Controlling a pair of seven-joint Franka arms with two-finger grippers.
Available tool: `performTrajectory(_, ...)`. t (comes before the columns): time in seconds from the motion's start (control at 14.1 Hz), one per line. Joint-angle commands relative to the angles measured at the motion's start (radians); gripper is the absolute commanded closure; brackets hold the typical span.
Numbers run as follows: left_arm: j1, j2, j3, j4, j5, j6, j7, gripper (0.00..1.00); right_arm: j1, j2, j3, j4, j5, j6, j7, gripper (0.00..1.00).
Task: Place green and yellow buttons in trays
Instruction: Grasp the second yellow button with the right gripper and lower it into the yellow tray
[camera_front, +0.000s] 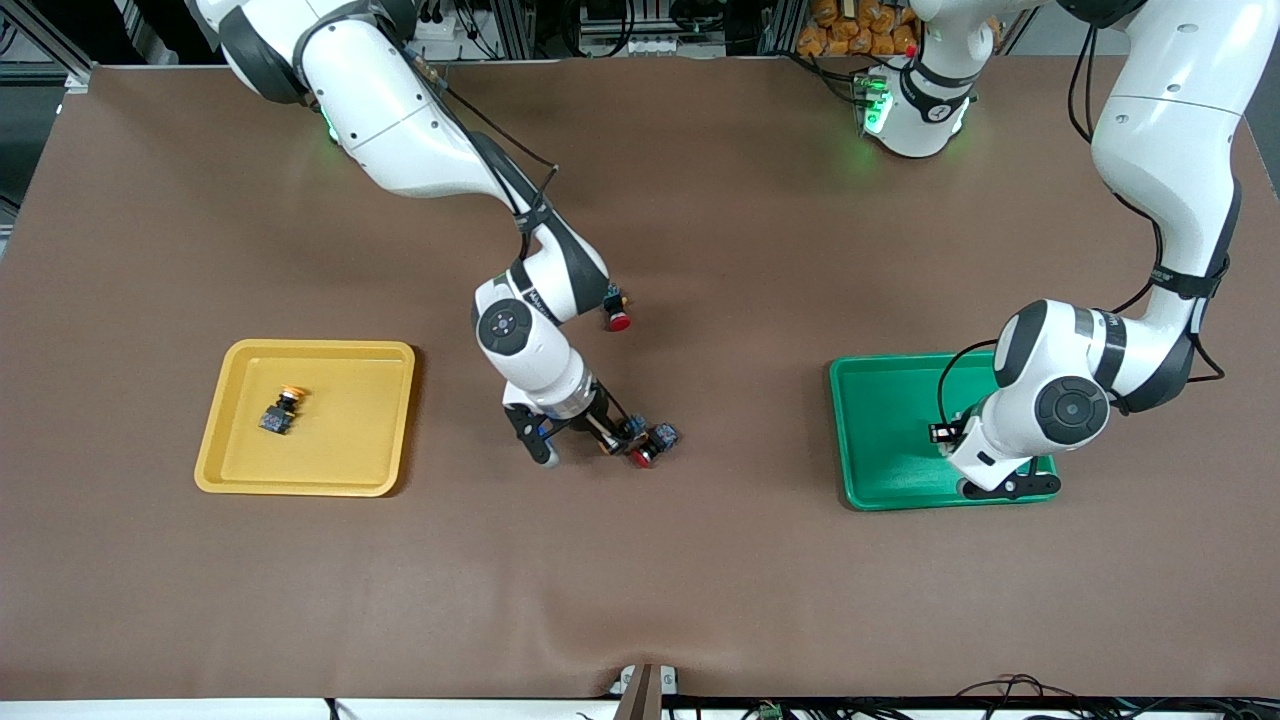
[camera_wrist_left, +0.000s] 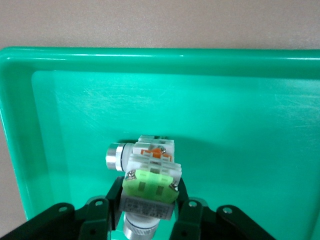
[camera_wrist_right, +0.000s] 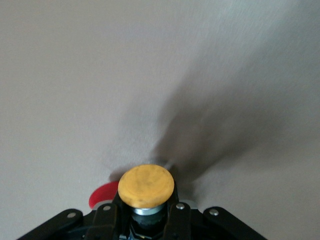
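Note:
The green tray (camera_front: 885, 440) lies at the left arm's end. My left gripper (camera_front: 985, 462) hangs over it, shut on a whitish-grey button with a green mark (camera_wrist_left: 150, 192). A second whitish-grey button with an orange mark (camera_wrist_left: 147, 151) lies in that tray (camera_wrist_left: 240, 130) under it. The yellow tray (camera_front: 340, 440) lies at the right arm's end, with one black yellow-capped button (camera_front: 283, 410) in it. My right gripper (camera_front: 612, 437) is low over the mid table, shut on a yellow-capped button (camera_wrist_right: 146, 186).
A red-capped black switch (camera_front: 645, 455) lies right beside my right gripper; its cap also shows in the right wrist view (camera_wrist_right: 102, 196). Another red-capped switch (camera_front: 617, 318) lies farther from the front camera, beside the right arm's forearm.

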Motion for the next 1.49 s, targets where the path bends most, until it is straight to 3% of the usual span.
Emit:
performTrajectory(0.0, 0.012, 0.003, -0.009, 0.005, 0.021, 0.002, 0.018, 1.00, -0.051, -0.058, 0.011, 0.019, -0.030, -0.177, -0.044, 1.00)
performTrajectory(0.43, 0.036, -0.020, -0.010, -0.030, 0.023, 0.002, 0.026, 1.00, -0.238, -0.175, 0.010, 0.005, -0.037, -0.553, -0.422, 1.00)
performTrajectory(0.71, 0.048, -0.034, -0.020, -0.050, 0.021, 0.002, 0.027, 1.00, -0.373, -0.218, 0.004, -0.080, -0.046, -0.587, -0.635, 1.00)
performTrajectory(1.06, 0.110, -0.083, -0.086, -0.110, 0.021, 0.000, 0.027, 0.97, -0.503, -0.236, 0.002, -0.177, -0.061, -0.576, -0.869, 1.00)
performTrajectory(1.13, 0.113, -0.080, -0.087, -0.108, 0.020, 0.002, 0.027, 0.79, -0.538, -0.232, 0.002, -0.194, -0.070, -0.561, -0.913, 1.00)
performTrajectory(1.2, 0.114, -0.077, -0.087, -0.107, 0.020, 0.002, 0.027, 0.46, -0.573, -0.233, 0.004, -0.221, -0.073, -0.543, -0.976, 1.00)
performTrajectory(1.28, 0.117, -0.076, -0.087, -0.107, 0.018, 0.002, 0.024, 0.00, -0.601, -0.233, 0.002, -0.240, -0.073, -0.535, -1.031, 1.00)
performTrajectory(1.42, 0.119, -0.079, -0.087, -0.107, 0.010, 0.001, 0.023, 0.00, -0.647, -0.229, 0.004, -0.254, -0.073, -0.530, -1.094, 1.00)
